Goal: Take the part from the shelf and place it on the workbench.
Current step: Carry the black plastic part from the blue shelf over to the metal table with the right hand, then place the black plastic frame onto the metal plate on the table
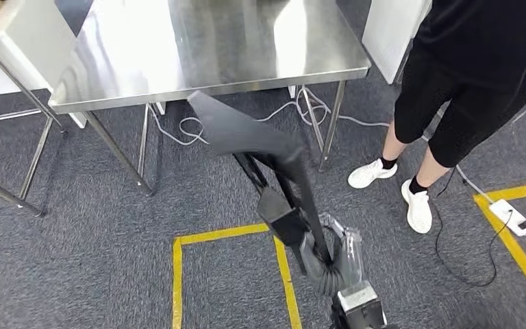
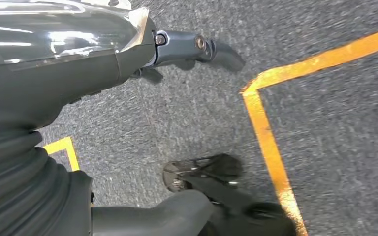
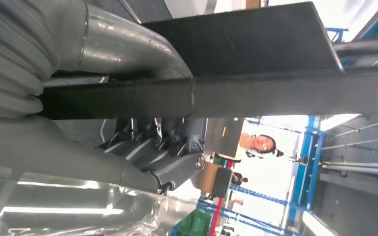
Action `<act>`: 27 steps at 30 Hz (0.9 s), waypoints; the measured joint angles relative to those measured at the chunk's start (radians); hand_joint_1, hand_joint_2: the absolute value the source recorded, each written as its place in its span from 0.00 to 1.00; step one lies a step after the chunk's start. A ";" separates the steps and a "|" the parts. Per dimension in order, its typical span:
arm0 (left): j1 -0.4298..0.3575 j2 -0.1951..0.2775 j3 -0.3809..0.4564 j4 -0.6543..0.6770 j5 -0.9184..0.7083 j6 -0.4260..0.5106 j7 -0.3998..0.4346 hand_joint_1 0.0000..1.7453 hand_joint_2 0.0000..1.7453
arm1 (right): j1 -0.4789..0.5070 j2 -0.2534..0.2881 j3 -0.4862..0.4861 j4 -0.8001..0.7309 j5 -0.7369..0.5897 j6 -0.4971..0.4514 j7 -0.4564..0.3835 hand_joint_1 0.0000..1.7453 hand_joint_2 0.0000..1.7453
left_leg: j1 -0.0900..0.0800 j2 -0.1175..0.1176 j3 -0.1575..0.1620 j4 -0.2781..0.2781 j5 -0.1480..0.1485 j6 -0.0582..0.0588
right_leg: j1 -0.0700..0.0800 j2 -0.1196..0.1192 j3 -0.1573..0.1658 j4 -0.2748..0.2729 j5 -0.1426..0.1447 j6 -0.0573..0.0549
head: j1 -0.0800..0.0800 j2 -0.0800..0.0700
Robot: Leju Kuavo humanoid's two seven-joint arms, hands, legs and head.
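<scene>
One matte black angular part (image 1: 260,137) in the right hand's (image 1: 329,250) clasp, before a polished steel workbench (image 1: 205,48); left fingers open and empty.

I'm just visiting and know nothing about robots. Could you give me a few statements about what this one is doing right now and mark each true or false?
1. The robot's right hand grips a long, dark, angular part. True.
2. The dark part already lies on the shiny steel workbench. False: it is in the hand, held up over the grey carpet in front of the bench.
3. A person in black clothes and white shoes stands beside the bench. True.
4. The left hand also holds the part. False: it hangs over the carpet holding nothing.
5. The floor lines are red. False: they are yellow.
</scene>
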 joint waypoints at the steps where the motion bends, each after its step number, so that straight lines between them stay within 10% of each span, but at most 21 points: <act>1: 0.001 -0.001 -0.002 0.000 -0.001 0.000 0.001 0.00 1.00 | 0.000 0.000 0.000 0.000 0.000 0.000 0.000 1.00 1.00 | 0.004 0.004 -0.059 0.052 -0.018 -0.007 | 0.000 0.001 0.025 -0.009 -0.014 -0.005 | -0.001 0.000; 5: 0.005 -0.002 -0.006 0.000 -0.003 0.000 0.005 0.00 1.00 | 0.000 0.000 0.000 0.001 0.000 0.002 0.000 1.00 1.00 | 0.009 0.008 -0.204 0.020 -0.147 -0.012 | -0.001 0.012 0.134 -0.038 -0.081 -0.005 | -0.002 0.000; 6: 0.007 -0.002 -0.006 0.000 -0.004 0.000 0.005 0.00 1.00 | -0.001 0.001 0.000 0.001 -0.001 0.004 0.000 1.00 1.00 | 0.007 0.009 -0.215 -0.039 -0.106 -0.004 | -0.001 0.012 0.162 -0.047 -0.100 -0.004 | -0.002 0.000; 9: 0.016 0.000 -0.006 0.000 -0.004 0.001 0.006 0.00 1.00 | -0.007 0.005 0.001 0.006 -0.002 0.014 0.000 1.00 1.00 | -0.007 0.006 -0.210 -0.213 0.178 0.030 | 0.002 0.020 0.239 -0.095 -0.144 0.004 | -0.003 0.000; 11: 0.015 0.001 -0.006 0.000 -0.004 0.001 0.007 0.00 1.00 | -0.014 0.009 0.002 0.009 -0.003 0.018 -0.001 1.00 1.00 | -0.015 0.003 -0.184 -0.247 0.228 0.038 | 0.009 0.024 0.280 -0.120 -0.137 0.024 | -0.007 0.000; 14: 0.010 -0.001 -0.006 0.000 -0.004 0.002 0.006 0.00 1.00 | -0.026 0.011 0.003 0.012 -0.004 0.019 -0.002 1.00 1.00 | -0.018 -0.008 -0.117 -0.268 0.183 0.041 | 0.016 0.020 0.227 0.019 -0.070 0.059 | -0.008 0.000; 17: 0.009 -0.004 -0.006 0.000 -0.001 0.003 0.007 0.00 1.00 | -0.031 0.009 0.003 0.021 -0.006 0.019 -0.002 1.00 1.00 | -0.031 -0.018 -0.044 -0.272 0.122 0.052 | 0.024 0.016 0.070 0.200 -0.117 0.021 | -0.005 0.000; 20: 0.012 -0.004 -0.005 0.000 0.003 0.004 0.006 0.00 1.00 | -0.036 0.008 0.003 0.032 -0.008 0.020 -0.001 1.00 1.00 | -0.046 -0.032 0.044 -0.273 0.050 0.063 | 0.035 0.016 -0.048 0.171 -0.220 -0.008 | 0.000 0.000; 21: 0.013 -0.004 -0.005 0.000 0.003 0.005 0.006 0.00 1.00 | -0.039 0.007 0.003 0.036 -0.008 0.021 -0.001 1.00 1.00 | -0.052 -0.035 0.079 -0.273 0.023 0.065 | 0.038 0.016 -0.073 0.128 -0.202 -0.001 | 0.001 0.000; 24: 0.017 -0.004 -0.005 0.001 0.003 0.005 0.005 0.00 1.00 | -0.045 0.007 0.003 0.049 -0.009 0.023 0.001 1.00 1.00 | -0.061 -0.043 0.162 -0.273 -0.055 0.067 | 0.050 0.014 -0.082 0.026 0.021 0.030 | -0.001 0.000; 25: 0.017 -0.004 -0.005 0.002 0.003 0.005 0.004 0.00 1.00 | -0.047 0.007 0.003 0.051 -0.010 0.023 0.002 1.00 1.00 | -0.061 -0.044 0.183 -0.272 -0.073 0.065 | 0.054 0.014 -0.068 0.014 0.064 0.021 | -0.003 0.000; 27: 0.011 -0.004 -0.005 0.001 0.004 0.006 0.004 0.00 1.00 | -0.058 0.011 0.004 0.053 -0.010 0.026 0.002 1.00 1.00 | -0.058 -0.038 0.192 -0.233 -0.071 0.060 | 0.059 0.019 -0.032 -0.002 0.051 -0.018 | -0.003 0.000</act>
